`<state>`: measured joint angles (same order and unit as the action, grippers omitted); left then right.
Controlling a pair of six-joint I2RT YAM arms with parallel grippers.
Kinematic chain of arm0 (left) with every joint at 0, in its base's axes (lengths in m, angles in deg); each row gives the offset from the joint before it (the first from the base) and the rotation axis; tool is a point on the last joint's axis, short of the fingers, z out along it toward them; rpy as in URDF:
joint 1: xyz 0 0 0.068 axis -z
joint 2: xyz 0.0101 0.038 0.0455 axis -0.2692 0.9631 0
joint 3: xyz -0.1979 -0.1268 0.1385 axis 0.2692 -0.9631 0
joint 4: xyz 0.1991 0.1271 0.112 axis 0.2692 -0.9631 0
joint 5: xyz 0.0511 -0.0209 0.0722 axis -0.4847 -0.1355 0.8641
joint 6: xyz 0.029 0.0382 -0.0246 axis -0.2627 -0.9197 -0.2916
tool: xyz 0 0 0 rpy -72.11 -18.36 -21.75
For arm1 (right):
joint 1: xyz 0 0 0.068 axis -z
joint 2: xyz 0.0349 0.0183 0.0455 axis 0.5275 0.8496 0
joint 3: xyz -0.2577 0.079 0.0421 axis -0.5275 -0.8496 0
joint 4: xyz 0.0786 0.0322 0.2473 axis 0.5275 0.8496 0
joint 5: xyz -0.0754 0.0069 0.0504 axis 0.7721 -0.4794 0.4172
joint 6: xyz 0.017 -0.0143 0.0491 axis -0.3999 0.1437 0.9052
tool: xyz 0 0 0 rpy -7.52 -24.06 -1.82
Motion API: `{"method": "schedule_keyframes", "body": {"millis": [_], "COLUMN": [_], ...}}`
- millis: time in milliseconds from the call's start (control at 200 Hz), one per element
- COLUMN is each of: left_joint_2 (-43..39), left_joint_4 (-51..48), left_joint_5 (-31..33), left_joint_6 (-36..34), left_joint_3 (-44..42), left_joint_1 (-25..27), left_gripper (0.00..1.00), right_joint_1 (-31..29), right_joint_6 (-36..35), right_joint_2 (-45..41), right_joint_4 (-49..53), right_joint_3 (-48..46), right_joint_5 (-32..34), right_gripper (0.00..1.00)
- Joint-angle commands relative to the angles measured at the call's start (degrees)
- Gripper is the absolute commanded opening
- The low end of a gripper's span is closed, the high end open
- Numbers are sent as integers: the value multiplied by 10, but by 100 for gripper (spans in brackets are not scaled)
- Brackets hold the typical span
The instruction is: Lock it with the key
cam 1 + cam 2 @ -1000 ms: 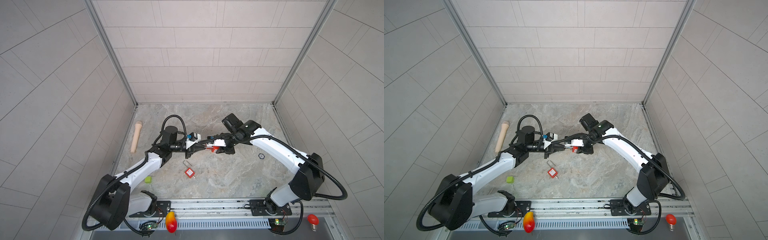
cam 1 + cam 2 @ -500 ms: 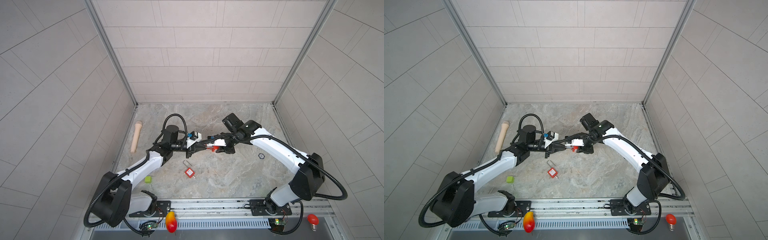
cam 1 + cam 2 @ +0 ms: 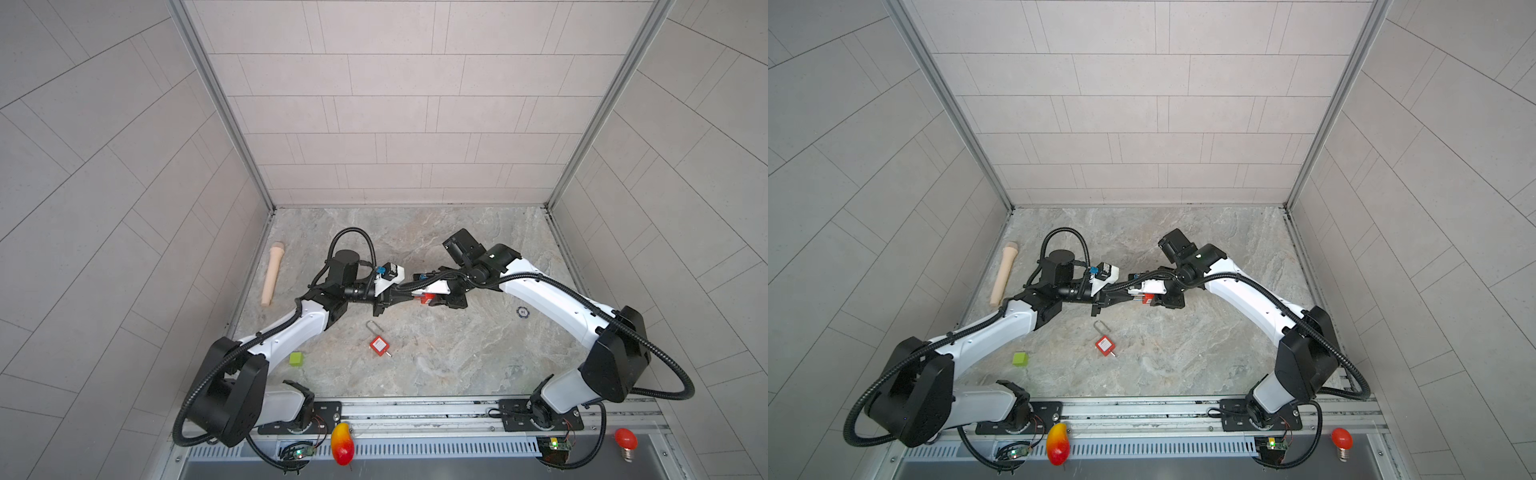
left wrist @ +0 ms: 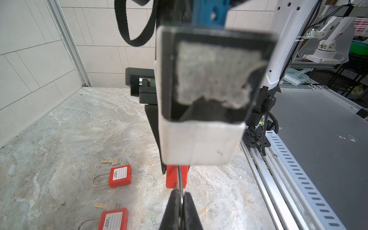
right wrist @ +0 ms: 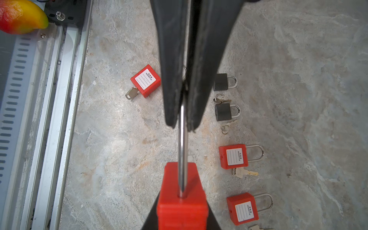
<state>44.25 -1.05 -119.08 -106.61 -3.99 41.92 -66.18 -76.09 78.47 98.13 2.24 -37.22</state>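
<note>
Seating the shackle (image 5: 182, 143) squarely seems to be the step in hand. The left gripper (image 4: 180, 196) is pinched tight on that thin steel bar, while the right gripper (image 5: 182, 219) clamps the red padlock (image 5: 171, 189) by its body, clear of the table (image 3: 457, 353) between the arms. Push straight along the bar without twisting; its key is not visible.

Loose padlock (image 3: 379, 345) central, green cube (image 3: 296, 358) left of it, bare floor (image 3: 478, 357) rightward.

Held padlock (image 4: 171, 177) mostly hidden behind blurred white housing (image 4: 201, 143) in left wrist view.
</note>
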Motion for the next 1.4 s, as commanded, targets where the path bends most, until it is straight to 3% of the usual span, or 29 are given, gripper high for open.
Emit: {"method": "schedule_keyframes", "body": {"millis": [0,250,370,480,620,776,901,1051,1256,1396], "left_joint_2": [28,85,103,96,66,44,40,40,42,43], "left_joint_4": [44,306,391,398,286,228,240,264,306,307], "left_joint_5": [-7,10,4,-1,-5,-13,-23,-37,-51,-54], "left_joint_6": [-8,149,213,225,163,127,137,153,182,182], "left_joint_3": [8,-36,-41,-38,-18,-10,-10,-10,-18,-19], "left_joint_1": [24,27,14,-4,-15,-23,-25,-25,-25,-24], "left_gripper": [0,0,0,0,0,0,0,0,0,0], "right_joint_1": [-11,-11,-8,9,27,37,46,84,102,103], "right_joint_6": [-3,2,-19,-26,-36,-23,-4,-7,-4,-22], "right_joint_2": [-13,17,21,12,-20,-56,-73,-73,-19,8], "right_joint_4": [-56,-50,-12,31,60,76,86,141,184,186], "right_joint_3": [28,70,80,78,50,24,25,50,91,108], "right_joint_5": [-104,-126,-91,-60,-21,6,14,-22,-10,-73], "right_gripper": [0,0,0,11,42,58,59,59,46,44]}}
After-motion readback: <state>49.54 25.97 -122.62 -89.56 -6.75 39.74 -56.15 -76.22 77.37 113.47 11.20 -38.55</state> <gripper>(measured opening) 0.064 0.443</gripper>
